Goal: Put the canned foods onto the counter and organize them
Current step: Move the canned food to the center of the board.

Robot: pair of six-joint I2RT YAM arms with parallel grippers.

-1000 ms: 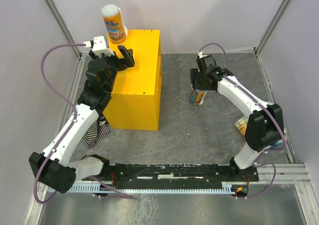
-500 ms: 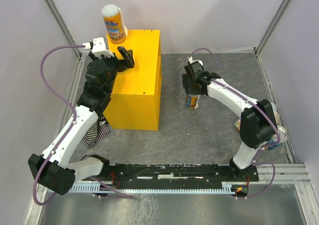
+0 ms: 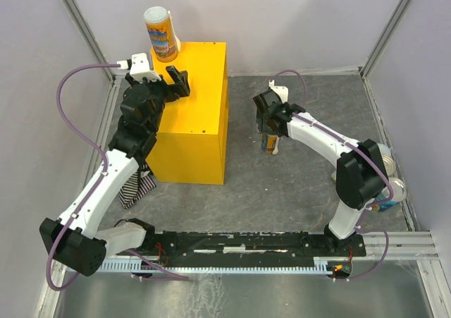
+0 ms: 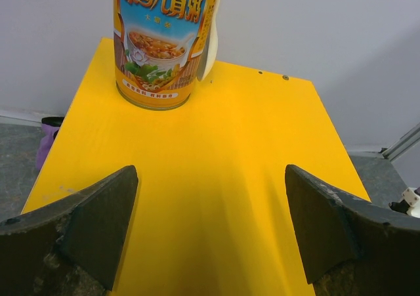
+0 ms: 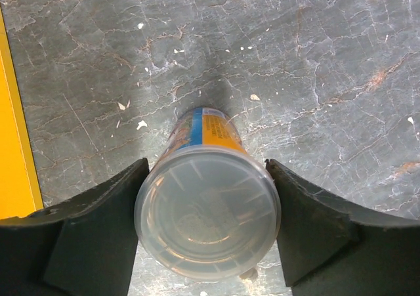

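Pale walls [image 3: 282,22] enclose a grey marbled tabletop [image 3: 282,184] bearing a yellow box [image 3: 197,120]. Left gripper [image 4: 210,184]: jaws open over the box top, near the tall can [image 3: 161,32] upright on its far left corner. Right gripper [image 5: 207,171]: jaws opening around a white-lidded can [image 5: 207,220] right of the box.

Right pincer [image 3: 270,126], can [image 3: 270,145] between its jaws, has shifted left toward the yellow worktop [image 3: 194,120]. Right elbow swung in, uncovering a silver-topped can [image 3: 396,188] by the wall.
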